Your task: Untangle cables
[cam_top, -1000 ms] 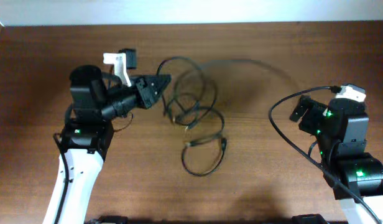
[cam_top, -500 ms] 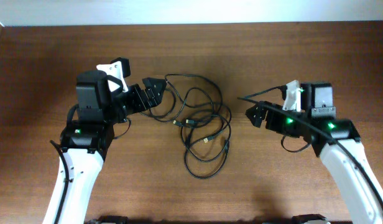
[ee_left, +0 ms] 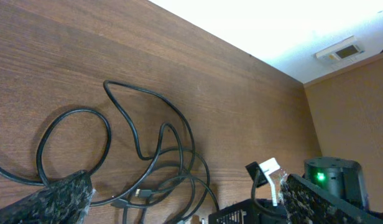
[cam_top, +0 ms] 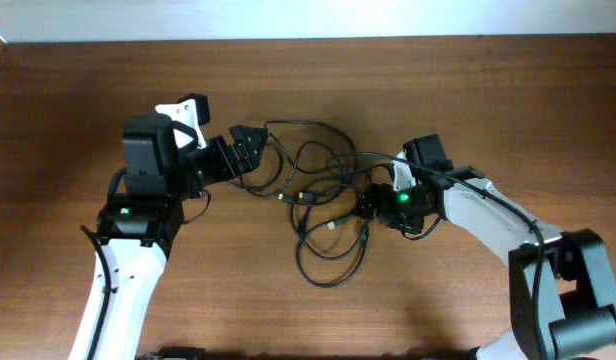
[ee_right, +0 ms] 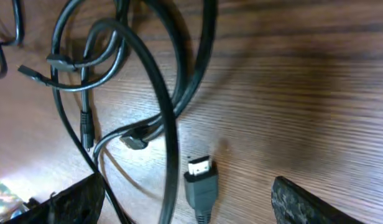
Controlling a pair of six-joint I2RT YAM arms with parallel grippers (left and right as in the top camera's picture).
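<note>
The cables [cam_top: 323, 205] lie as one tangle of thin black loops in the middle of the table, with gold-tipped plugs showing inside it. My left gripper [cam_top: 248, 147] stands open at the tangle's upper left edge; in the left wrist view its fingers [ee_left: 55, 199] straddle several loops [ee_left: 160, 155] without holding any. My right gripper [cam_top: 372, 205] is open and low over the tangle's right side. In the right wrist view a black plug with a metal tip [ee_right: 201, 177] and a cable loop [ee_right: 170, 124] lie between its fingers [ee_right: 306, 205].
The brown wooden table [cam_top: 488, 110] runs to a pale wall at the back. The right arm's thicker black wire [cam_top: 488, 200] runs along its white forearm. The right arm's base [cam_top: 573, 290] stands at the lower right.
The right arm has swung in from the right side and come down on the tangle's right edge. The left gripper opened about a second ago and has moved lower; the cables have settled.
</note>
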